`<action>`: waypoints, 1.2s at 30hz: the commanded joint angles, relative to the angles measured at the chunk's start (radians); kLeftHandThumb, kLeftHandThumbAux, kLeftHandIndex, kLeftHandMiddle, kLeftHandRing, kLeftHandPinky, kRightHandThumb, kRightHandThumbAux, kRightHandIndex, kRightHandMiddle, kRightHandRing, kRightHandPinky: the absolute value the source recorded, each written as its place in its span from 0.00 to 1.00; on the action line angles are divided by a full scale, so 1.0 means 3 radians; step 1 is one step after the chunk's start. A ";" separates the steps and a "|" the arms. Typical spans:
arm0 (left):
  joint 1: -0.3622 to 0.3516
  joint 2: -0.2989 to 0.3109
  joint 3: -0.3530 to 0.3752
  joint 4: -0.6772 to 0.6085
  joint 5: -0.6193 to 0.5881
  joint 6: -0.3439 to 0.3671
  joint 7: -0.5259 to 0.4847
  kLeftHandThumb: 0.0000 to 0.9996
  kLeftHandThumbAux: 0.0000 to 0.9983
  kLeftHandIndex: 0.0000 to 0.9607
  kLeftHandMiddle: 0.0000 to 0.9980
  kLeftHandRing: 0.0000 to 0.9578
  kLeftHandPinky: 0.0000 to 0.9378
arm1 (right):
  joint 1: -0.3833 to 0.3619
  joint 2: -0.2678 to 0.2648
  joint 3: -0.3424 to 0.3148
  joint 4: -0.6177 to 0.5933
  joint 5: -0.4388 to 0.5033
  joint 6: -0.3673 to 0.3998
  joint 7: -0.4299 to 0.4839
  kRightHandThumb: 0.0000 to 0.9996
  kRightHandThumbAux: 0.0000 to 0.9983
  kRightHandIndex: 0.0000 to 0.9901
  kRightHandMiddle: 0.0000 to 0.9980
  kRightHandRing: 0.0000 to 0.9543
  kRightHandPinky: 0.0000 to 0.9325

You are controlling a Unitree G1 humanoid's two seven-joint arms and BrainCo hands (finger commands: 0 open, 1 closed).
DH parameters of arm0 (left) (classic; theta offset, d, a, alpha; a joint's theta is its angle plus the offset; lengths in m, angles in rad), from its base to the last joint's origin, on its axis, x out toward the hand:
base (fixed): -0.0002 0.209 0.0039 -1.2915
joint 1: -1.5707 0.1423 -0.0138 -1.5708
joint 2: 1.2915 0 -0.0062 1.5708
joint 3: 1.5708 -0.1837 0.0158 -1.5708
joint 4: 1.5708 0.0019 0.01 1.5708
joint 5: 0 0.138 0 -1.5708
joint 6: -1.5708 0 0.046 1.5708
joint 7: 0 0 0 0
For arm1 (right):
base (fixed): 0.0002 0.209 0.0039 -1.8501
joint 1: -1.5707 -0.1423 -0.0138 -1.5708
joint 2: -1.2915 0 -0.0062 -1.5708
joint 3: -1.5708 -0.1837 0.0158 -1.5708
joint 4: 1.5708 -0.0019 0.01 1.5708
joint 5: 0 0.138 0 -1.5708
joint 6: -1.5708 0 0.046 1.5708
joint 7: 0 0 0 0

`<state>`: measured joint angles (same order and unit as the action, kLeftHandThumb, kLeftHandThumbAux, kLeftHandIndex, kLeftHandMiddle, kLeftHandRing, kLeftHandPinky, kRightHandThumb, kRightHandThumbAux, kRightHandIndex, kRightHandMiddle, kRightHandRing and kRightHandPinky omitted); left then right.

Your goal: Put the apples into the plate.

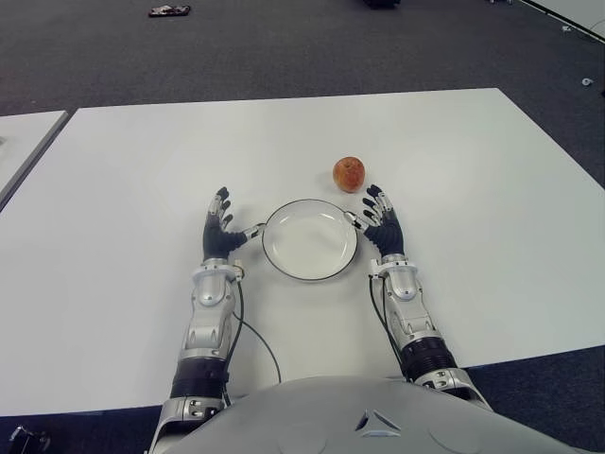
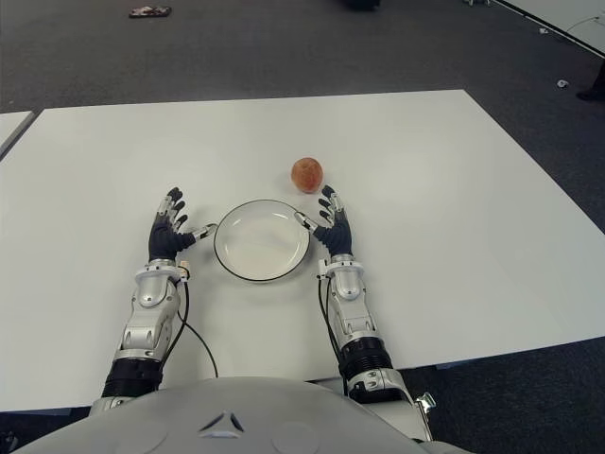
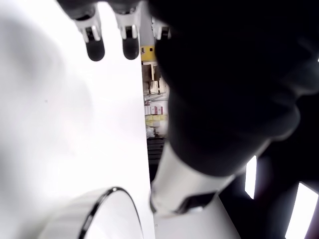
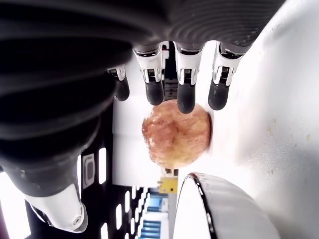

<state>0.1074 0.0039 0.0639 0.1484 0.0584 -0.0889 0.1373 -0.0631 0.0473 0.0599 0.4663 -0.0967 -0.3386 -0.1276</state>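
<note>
A single red-orange apple (image 1: 349,174) sits on the white table (image 1: 132,180), just beyond the far right rim of the white plate (image 1: 284,253). The plate is dark-rimmed and holds nothing. My right hand (image 1: 377,219) is beside the plate's right edge, fingers spread and pointing at the apple a little short of it; the right wrist view shows the apple (image 4: 175,134) just past the fingertips (image 4: 185,103). My left hand (image 1: 221,230) is open beside the plate's left edge, holding nothing.
The white table's far edge borders a dark carpet (image 1: 312,47), where a small dark object (image 1: 169,11) lies. A second white table (image 1: 24,142) shows at the far left, separated by a narrow gap.
</note>
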 commanded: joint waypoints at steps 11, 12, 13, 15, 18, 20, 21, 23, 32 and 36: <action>0.0019 -0.0035 -0.0005 -0.0004 0.0020 0.0087 0.0036 0.00 0.49 0.00 0.00 0.00 0.00 | -0.0004 0.0014 -0.0016 -0.0016 0.0010 0.0070 0.0006 0.19 0.75 0.01 0.11 0.13 0.18; 0.0020 -0.0036 -0.0006 -0.0003 0.0019 0.0086 0.0035 0.00 0.49 0.00 0.00 0.00 0.00 | -0.0004 0.0014 -0.0016 -0.0018 0.0010 0.0073 0.0006 0.20 0.75 0.01 0.11 0.14 0.18; 0.0020 -0.0037 -0.0006 -0.0003 0.0020 0.0086 0.0033 0.00 0.49 0.00 0.00 0.00 0.00 | -0.0004 0.0014 -0.0016 -0.0019 0.0010 0.0075 0.0007 0.20 0.75 0.01 0.11 0.14 0.18; 0.0022 -0.0038 -0.0005 0.0007 0.0019 0.0084 0.0031 0.00 0.49 0.00 0.00 0.00 0.00 | -0.0004 0.0012 -0.0016 -0.0019 0.0011 0.0076 0.0009 0.20 0.75 0.01 0.11 0.14 0.18; 0.0027 -0.0039 -0.0003 0.0013 0.0017 0.0091 0.0028 0.00 0.49 0.00 0.00 0.00 0.00 | -0.0004 0.0010 -0.0015 -0.0016 0.0010 0.0067 0.0013 0.19 0.75 0.01 0.11 0.14 0.18; 0.0028 -0.0042 -0.0004 0.0007 0.0018 0.0099 0.0029 0.00 0.49 0.00 0.00 0.00 0.00 | -0.0003 0.0007 -0.0014 -0.0015 0.0012 0.0062 0.0017 0.19 0.75 0.01 0.11 0.14 0.17; 0.0027 -0.0044 -0.0004 0.0009 0.0017 0.0098 0.0029 0.00 0.49 0.00 0.00 0.00 0.00 | -0.0002 0.0006 -0.0014 -0.0015 0.0014 0.0061 0.0021 0.19 0.74 0.01 0.11 0.14 0.17; 0.0026 -0.0046 -0.0004 0.0014 0.0015 0.0095 0.0027 0.00 0.50 0.00 0.00 0.00 0.00 | -0.0001 0.0005 -0.0014 -0.0015 0.0016 0.0060 0.0025 0.19 0.74 0.01 0.11 0.14 0.18; 0.0025 -0.0057 -0.0002 0.0019 0.0017 0.0103 0.0026 0.00 0.51 0.00 0.00 0.00 0.00 | -0.0002 0.0002 -0.0017 -0.0014 0.0019 0.0088 0.0035 0.19 0.74 0.01 0.12 0.14 0.18; 0.0024 -0.0056 0.0000 0.0029 0.0018 0.0089 0.0026 0.00 0.50 0.00 0.00 0.00 0.00 | -0.0001 0.0003 -0.0018 -0.0014 0.0018 0.0089 0.0038 0.19 0.74 0.01 0.12 0.14 0.18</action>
<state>0.1084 -0.0111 0.0633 0.1471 0.0587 -0.0761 0.1374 -0.0630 0.0465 0.0593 0.4621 -0.0936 -0.3324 -0.1182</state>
